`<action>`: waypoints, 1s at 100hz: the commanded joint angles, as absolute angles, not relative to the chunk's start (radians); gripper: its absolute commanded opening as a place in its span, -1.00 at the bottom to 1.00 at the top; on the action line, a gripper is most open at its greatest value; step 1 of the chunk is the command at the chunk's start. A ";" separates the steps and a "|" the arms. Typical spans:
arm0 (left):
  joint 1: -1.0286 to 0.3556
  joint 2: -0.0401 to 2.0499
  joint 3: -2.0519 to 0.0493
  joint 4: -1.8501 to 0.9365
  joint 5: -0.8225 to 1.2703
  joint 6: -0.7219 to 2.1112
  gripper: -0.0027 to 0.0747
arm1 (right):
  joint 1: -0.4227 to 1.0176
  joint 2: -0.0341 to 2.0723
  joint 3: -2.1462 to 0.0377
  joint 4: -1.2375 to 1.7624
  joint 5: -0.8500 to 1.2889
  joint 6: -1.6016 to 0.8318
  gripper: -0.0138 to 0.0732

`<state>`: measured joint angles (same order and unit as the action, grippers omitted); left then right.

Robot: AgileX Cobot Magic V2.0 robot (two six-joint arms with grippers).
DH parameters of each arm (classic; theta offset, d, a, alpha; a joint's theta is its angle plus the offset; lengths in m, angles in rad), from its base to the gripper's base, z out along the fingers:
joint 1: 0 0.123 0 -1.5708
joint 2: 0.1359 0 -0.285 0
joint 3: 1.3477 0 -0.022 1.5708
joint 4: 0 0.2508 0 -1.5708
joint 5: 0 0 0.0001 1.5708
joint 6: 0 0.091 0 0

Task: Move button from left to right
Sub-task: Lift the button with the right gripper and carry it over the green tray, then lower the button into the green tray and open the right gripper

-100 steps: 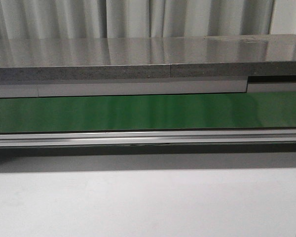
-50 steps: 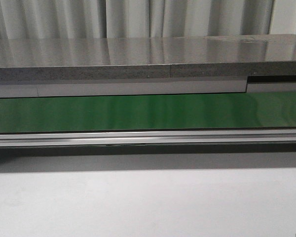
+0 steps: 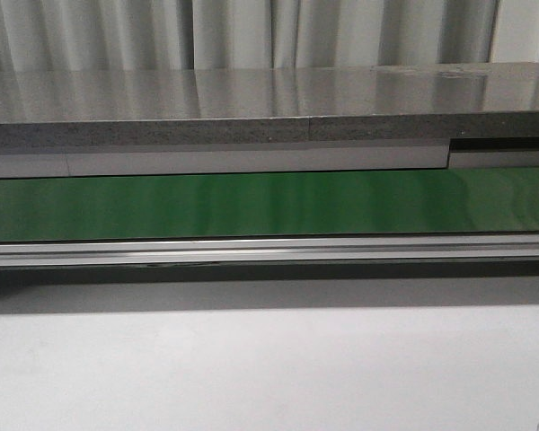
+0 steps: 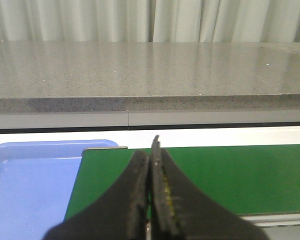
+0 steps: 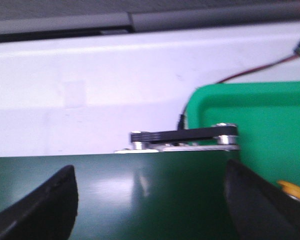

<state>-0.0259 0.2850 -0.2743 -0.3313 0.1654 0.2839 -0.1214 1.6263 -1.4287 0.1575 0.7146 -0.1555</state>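
The front view shows one long green belt (image 3: 269, 205) with a shiny metal rail (image 3: 269, 250) along its near edge, a grey stone-like shelf (image 3: 251, 108) behind it and a white table (image 3: 269, 368) in front — only a small dark bit of the right arm in sight, at the upper right edge.

In the left wrist view, the left gripper (image 4: 154, 165) has its two black fingers pressed flat together, with nothing seen between them. One blue plastic tray (image 4: 30, 185) sits just beside the belt's end.

In the right wrist view, the right gripper (image 5: 150, 200) is spread wide over the belt. One green plastic tray (image 5: 255, 125) sits beside that end — a small bit of yellow-orange, likely the button (image 5: 293, 190), peeks out past one finger.
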 commanded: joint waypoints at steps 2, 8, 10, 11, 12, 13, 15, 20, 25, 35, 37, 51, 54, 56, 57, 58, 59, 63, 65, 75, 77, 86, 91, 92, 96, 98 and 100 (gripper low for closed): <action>-0.035 0.292 -0.303 -0.345 0.091 0.282 -0.98 | -0.059 1.502 -1.417 0.171 0.631 -0.165 0.69; -0.035 0.292 -0.303 -0.345 0.091 0.282 -0.98 | -0.016 1.442 -1.371 0.171 0.595 -0.165 0.69; -0.035 0.292 -0.303 -0.345 0.091 0.282 -0.98 | -0.007 1.421 -1.352 0.171 0.579 -0.165 0.69; -0.035 0.292 -0.303 -0.345 0.091 0.282 -0.98 | 0.003 1.414 -1.346 0.171 0.567 -0.165 0.69; -0.035 0.292 -0.303 -0.345 0.091 0.282 -0.98 | 0.007 1.400 -1.332 0.171 0.561 -0.165 0.69; -0.035 0.292 -0.303 -0.345 0.091 0.282 -0.98 | 0.016 1.393 -1.325 0.171 0.555 -0.165 0.69; -0.035 0.292 -0.303 -0.345 0.091 0.282 -0.98 | 0.028 1.370 -1.303 0.171 0.536 -0.165 0.69; -0.035 0.292 -0.303 -0.345 0.091 0.282 -0.98 | 0.055 1.316 -1.247 0.171 0.487 -0.165 0.69; -0.035 0.292 -0.303 -0.345 0.091 0.282 -0.98 | 0.076 1.258 -1.184 0.171 0.434 -0.165 0.69; -0.035 0.292 -0.303 -0.345 0.091 0.282 -0.98 | 0.105 1.125 -1.046 0.171 0.327 -0.165 0.69; -0.035 0.292 -0.303 -0.345 0.091 0.282 -0.98 | 0.109 1.105 -1.016 0.171 0.309 -0.165 0.69; -0.035 0.292 -0.303 -0.345 0.091 0.282 -0.98 | 0.115 0.910 -0.816 0.171 0.210 -0.165 0.69; -0.035 0.292 -0.303 -0.345 0.091 0.282 -0.98 | 0.115 0.859 -0.769 0.170 0.195 -0.165 0.69; -0.035 0.292 -0.303 -0.345 0.091 0.282 -0.98 | 0.115 0.829 -0.750 0.170 0.186 -0.165 0.69; -0.035 0.292 -0.303 -0.345 0.091 0.282 -0.98 | 0.115 0.820 -0.732 0.170 0.184 -0.165 0.69; -0.035 0.292 -0.303 -0.345 0.091 0.282 -0.98 | 0.115 0.810 -0.723 0.170 0.178 -0.165 0.69; -0.035 0.292 -0.303 -0.345 0.091 0.282 -0.98 | 0.115 0.791 -0.706 0.170 0.175 -0.165 0.69; -0.035 0.292 -0.303 -0.345 0.091 0.282 -0.98 | 0.115 0.729 -0.662 0.170 0.162 -0.165 0.69; -0.035 0.292 -0.303 -0.345 0.091 0.282 -0.98 | 0.115 0.697 -0.630 0.170 0.157 -0.165 0.69; -0.035 0.292 -0.303 -0.345 0.091 0.282 -0.98 | 0.115 0.546 -0.526 0.170 0.155 -0.165 0.69; -0.035 0.292 -0.303 -0.345 0.091 0.282 -0.98 | 0.115 0.515 -0.513 0.170 0.157 -0.165 0.69; -0.035 0.292 -0.303 -0.345 0.091 0.282 -0.98 | 0.115 0.396 -0.438 0.170 0.176 -0.165 0.69; -0.035 0.292 -0.303 -0.345 0.091 0.282 -0.98 | 0.115 0.325 -0.408 0.170 0.177 -0.165 0.69; -0.035 0.292 -0.303 -0.345 0.091 0.282 -0.98 | 0.115 0.309 -0.397 0.170 0.177 -0.165 0.69; -0.035 0.292 -0.303 -0.345 0.091 0.282 -0.98 | 0.115 0.272 -0.386 0.170 0.176 -0.165 0.69; -0.035 0.292 -0.303 -0.345 0.091 0.282 -0.98 | 0.115 0.252 -0.379 0.170 0.175 -0.165 0.69; -0.035 0.292 -0.303 -0.345 0.091 0.282 -0.98 | 0.112 0.240 -0.374 0.170 0.175 -0.165 0.69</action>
